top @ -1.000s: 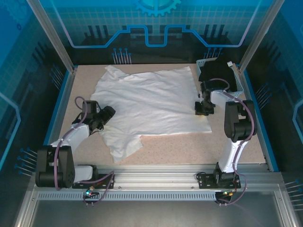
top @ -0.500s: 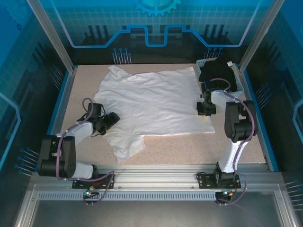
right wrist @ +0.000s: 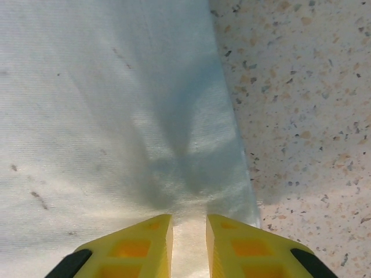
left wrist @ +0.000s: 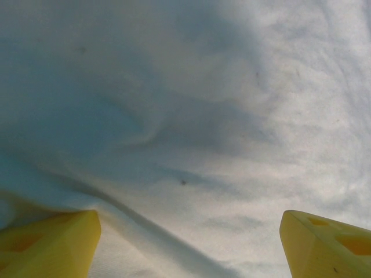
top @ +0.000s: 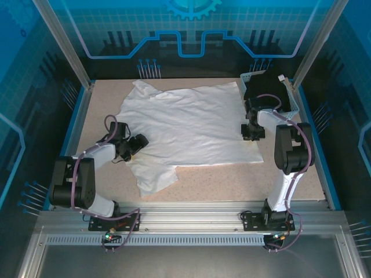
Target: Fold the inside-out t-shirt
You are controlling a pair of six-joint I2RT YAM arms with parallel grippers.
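Top external: t-shirt (top: 185,121) lies spread on the table (top: 232,179), flattening step we judge; left gripper (left wrist: 185,226) gapes empty over cloth, right gripper (right wrist: 189,223) is slightly open and empty near its edge; next we need a left pinch.

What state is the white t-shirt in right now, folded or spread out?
Spread out, not folded. The t-shirt lies opened flat across the table, wrinkled near its left side, with no section visibly doubled over.

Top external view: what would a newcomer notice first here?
The white t-shirt lies spread and rumpled over the middle of the table. The left gripper sits at its near-left part with jaws wide, while the right gripper is slightly open and empty near its right edge. A black garment lies in the basket at the far right corner.
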